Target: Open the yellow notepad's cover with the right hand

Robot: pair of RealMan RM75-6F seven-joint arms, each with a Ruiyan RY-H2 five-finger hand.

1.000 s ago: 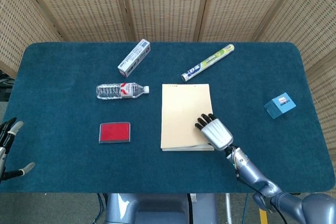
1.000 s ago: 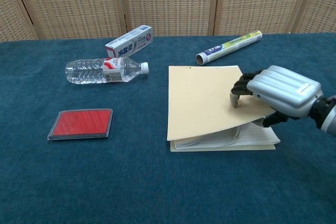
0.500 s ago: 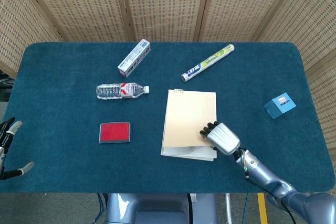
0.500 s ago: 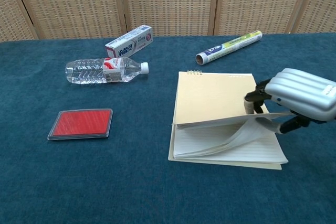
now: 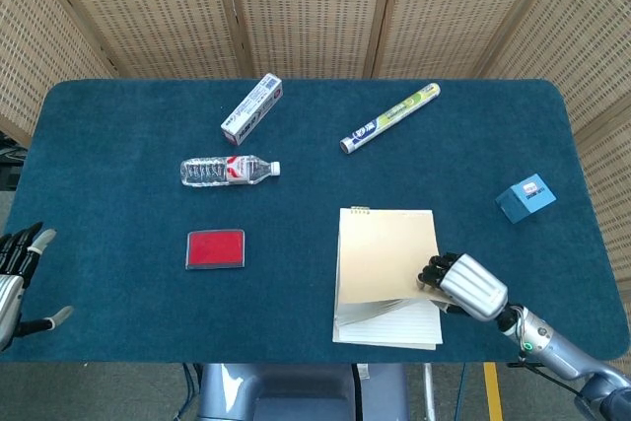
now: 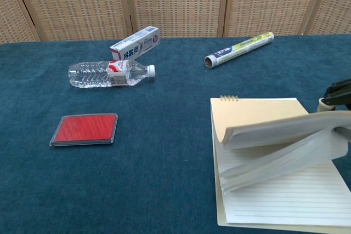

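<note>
The yellow notepad (image 5: 386, 261) lies near the table's front edge, right of centre. Its cover (image 6: 258, 116) and a sheaf of pages (image 6: 285, 154) are raised and curled off the lined sheets below, spiral binding at the far end. My right hand (image 5: 465, 284) grips the raised cover and pages at their right edge; in the chest view only dark fingers (image 6: 335, 92) show at the frame's right side. My left hand (image 5: 16, 275) hangs at the table's front-left corner, fingers spread and holding nothing.
A toothpaste box (image 5: 251, 108), a water bottle (image 5: 229, 170) and a red flat case (image 5: 215, 248) lie on the left half of the blue table (image 5: 118, 145). A rolled tube (image 5: 390, 117) lies at the back centre, a small blue box (image 5: 525, 197) at the right.
The notepad has slid right and toward the front edge with my right hand. The cover, first barely raised, now stands well up, with a bunch of pages lifted along with it.
</note>
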